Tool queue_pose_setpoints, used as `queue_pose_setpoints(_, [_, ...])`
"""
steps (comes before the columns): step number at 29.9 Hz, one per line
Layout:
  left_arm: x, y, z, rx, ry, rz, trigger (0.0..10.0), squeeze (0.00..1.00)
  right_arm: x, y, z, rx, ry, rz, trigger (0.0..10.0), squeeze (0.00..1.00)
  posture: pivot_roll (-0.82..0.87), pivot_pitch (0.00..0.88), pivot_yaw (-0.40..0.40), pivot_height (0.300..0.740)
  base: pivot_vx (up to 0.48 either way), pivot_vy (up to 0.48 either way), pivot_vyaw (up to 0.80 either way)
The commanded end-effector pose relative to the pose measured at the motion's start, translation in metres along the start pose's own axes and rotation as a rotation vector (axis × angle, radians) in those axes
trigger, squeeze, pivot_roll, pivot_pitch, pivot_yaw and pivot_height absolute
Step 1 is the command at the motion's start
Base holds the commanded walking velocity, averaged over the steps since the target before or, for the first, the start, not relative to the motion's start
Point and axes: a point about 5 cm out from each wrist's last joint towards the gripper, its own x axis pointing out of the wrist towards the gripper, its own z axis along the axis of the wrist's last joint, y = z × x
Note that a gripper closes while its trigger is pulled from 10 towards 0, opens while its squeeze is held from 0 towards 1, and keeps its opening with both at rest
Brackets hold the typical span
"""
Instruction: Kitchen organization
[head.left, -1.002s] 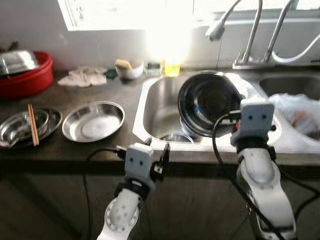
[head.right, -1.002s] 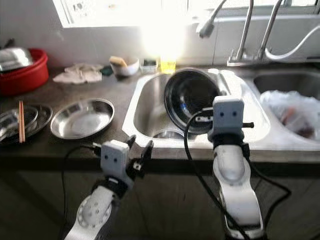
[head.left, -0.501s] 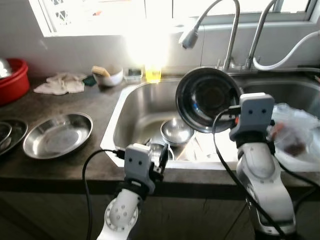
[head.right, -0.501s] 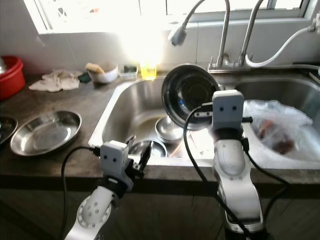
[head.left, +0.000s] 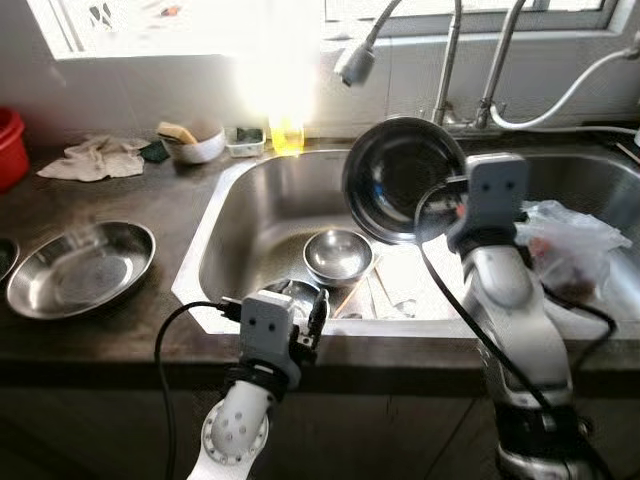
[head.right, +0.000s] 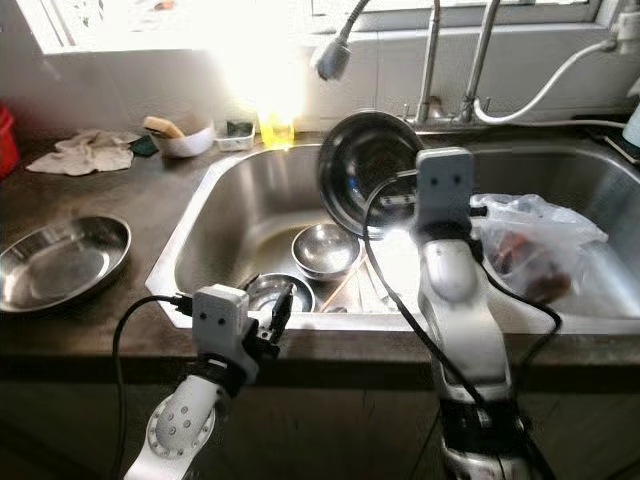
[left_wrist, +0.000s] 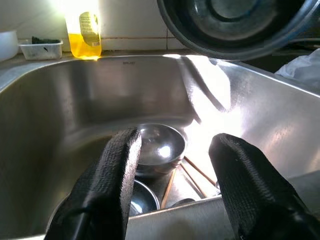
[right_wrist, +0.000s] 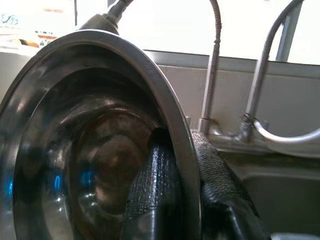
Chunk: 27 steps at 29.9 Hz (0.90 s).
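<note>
My right gripper (right_wrist: 182, 150) is shut on the rim of a large steel bowl (head.left: 400, 180). One finger is inside the bowl and the other outside. The bowl hangs tilted on edge above the left sink basin (head.left: 250, 215), its hollow facing me. On the basin floor lie a small steel bowl (head.left: 338, 255), a second small bowl (head.left: 290, 295) nearer the front wall, and some chopsticks (head.left: 352, 296). My left gripper (head.left: 315, 312) is open at the sink's front edge, with nothing between its fingers (left_wrist: 115, 180).
A steel plate (head.left: 80, 268) lies on the dark counter to the left. A cloth (head.left: 85, 158), a white bowl (head.left: 190, 142) and a yellow bottle (head.left: 285, 130) stand by the back wall. Taps (head.left: 450, 60) rise behind the sink. A plastic bag (head.left: 565, 250) fills the right basin.
The camera has swung right and closer to the sink, so the counter's left end has slid out of view. The right gripper still holds the large bowl; the left stays open.
</note>
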Motion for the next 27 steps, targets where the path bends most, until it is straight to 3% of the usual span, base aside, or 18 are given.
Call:
queue_pose_setpoints(1, [-0.002, 0.000, 0.003, 0.006, -0.005, 0.005, 10.0, 0.00, 0.008, 0.000, -0.002, 0.013, 0.016, 0.010, 10.0, 0.00, 0.09, 0.105, -0.012, 0.740, 0.000, 0.000, 0.00])
queue_pose_setpoints(5, [-0.006, 0.000, 0.004, 0.011, -0.001, 0.017, 10.0, 0.00, 0.032, 0.001, -0.007, 0.027, 0.056, 0.031, 10.0, 0.00, 0.11, 0.120, -0.024, 0.740, 0.000, 0.000, 0.00])
queue_pose_setpoints(7, [-0.008, 0.001, 0.005, 0.014, 0.003, 0.023, 10.0, 0.00, 0.035, 0.001, -0.015, 0.026, 0.106, 0.035, 10.0, 0.00, 0.12, 0.127, -0.027, 0.740, 0.000, 0.000, 0.00])
queue_pose_setpoints(9, [-0.009, 0.001, 0.005, 0.015, 0.005, 0.024, 10.0, 0.00, 0.036, 0.002, -0.018, 0.025, 0.125, 0.036, 10.0, 0.00, 0.12, 0.127, -0.027, 0.740, 0.000, 0.000, 0.00])
queue_pose_setpoints(15, [-0.015, -0.002, 0.004, 0.010, 0.023, 0.016, 10.0, 0.00, 0.036, 0.008, -0.056, 0.076, 0.349, 0.079, 10.0, 0.00, 0.13, 0.146, -0.022, 0.740, 0.000, 0.000, 0.00])
queue_pose_setpoints(22, [-0.017, -0.002, 0.004, 0.010, 0.030, 0.014, 10.0, 0.00, 0.032, 0.006, -0.075, 0.089, 0.455, 0.061, 10.0, 0.00, 0.13, 0.152, -0.021, 0.740, 0.000, 0.000, 0.00])
queue_pose_setpoints(27, [-0.017, -0.002, 0.004, 0.010, 0.031, 0.014, 10.0, 0.00, 0.034, 0.006, -0.077, 0.092, 0.465, 0.062, 10.0, 0.00, 0.13, 0.152, -0.021, 0.740, 0.000, 0.000, 0.00])
